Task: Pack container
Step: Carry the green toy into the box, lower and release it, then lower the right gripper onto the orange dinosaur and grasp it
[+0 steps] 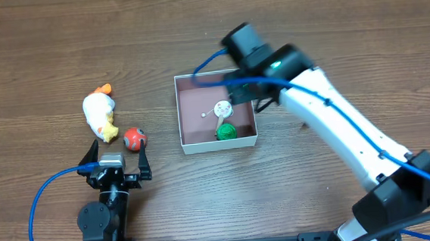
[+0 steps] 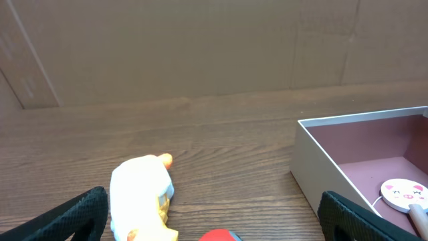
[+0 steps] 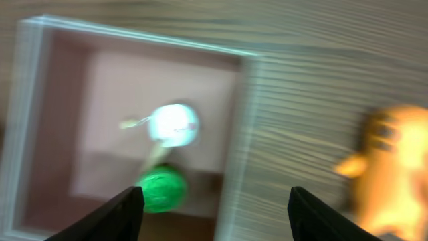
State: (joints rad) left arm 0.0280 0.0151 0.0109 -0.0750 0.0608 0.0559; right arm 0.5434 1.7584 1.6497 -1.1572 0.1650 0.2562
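Observation:
The container (image 1: 187,113) is a shallow white box with a pink inside at the table's middle. In it lie a white pig-face disc (image 1: 222,109) and a green ball (image 1: 226,131). My right gripper (image 1: 245,97) hovers over its right side, open and empty. In the blurred right wrist view, the container's right wall (image 3: 241,154) lies between the open fingers of the right gripper (image 3: 217,214), the green ball (image 3: 160,189) by the left finger. My left gripper (image 1: 118,161) stands open, left of the container, just short of a red ball (image 1: 133,138).
A white and yellow duck toy (image 1: 99,116) lies left of the red ball, also seen as the duck (image 2: 140,197) in the left wrist view. A blurred orange toy (image 3: 388,167) sits right of the container, hidden under the right arm from overhead. Blue cables trail from both arms.

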